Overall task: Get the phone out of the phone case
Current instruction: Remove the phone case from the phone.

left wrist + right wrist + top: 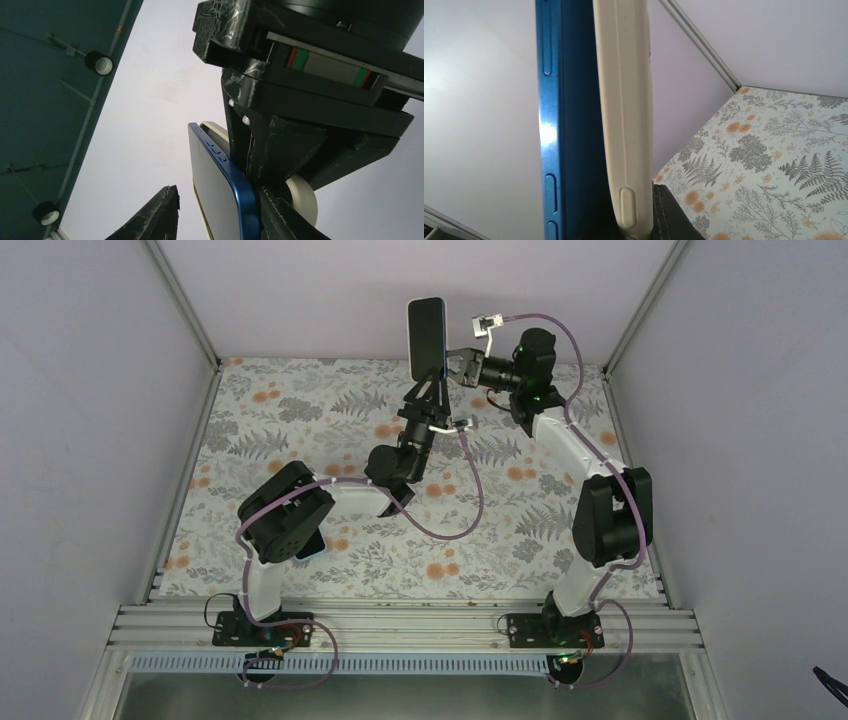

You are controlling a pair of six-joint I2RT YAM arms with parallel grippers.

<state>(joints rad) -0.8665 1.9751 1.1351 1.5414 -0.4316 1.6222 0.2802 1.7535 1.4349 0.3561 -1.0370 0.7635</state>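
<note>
Phone (426, 332) upright at 12 o'clock of view, dark face toward camera, pale rim. Left gripper (433, 378) is closing around its bottom end from 6 o'clock, arm reaching up over floral table (300, 430). Right gripper (456, 366) at phone's 4 o'clock, pointing toward 9 o'clock, tips at phone's lower right edge; grip closed. Arm bases on metal rail (400, 625) at 6 o'clock.

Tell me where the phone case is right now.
In the right wrist view the phone case stands upright just right of the phone; from above, both are held aloft by the right gripper near the back wall.
</note>
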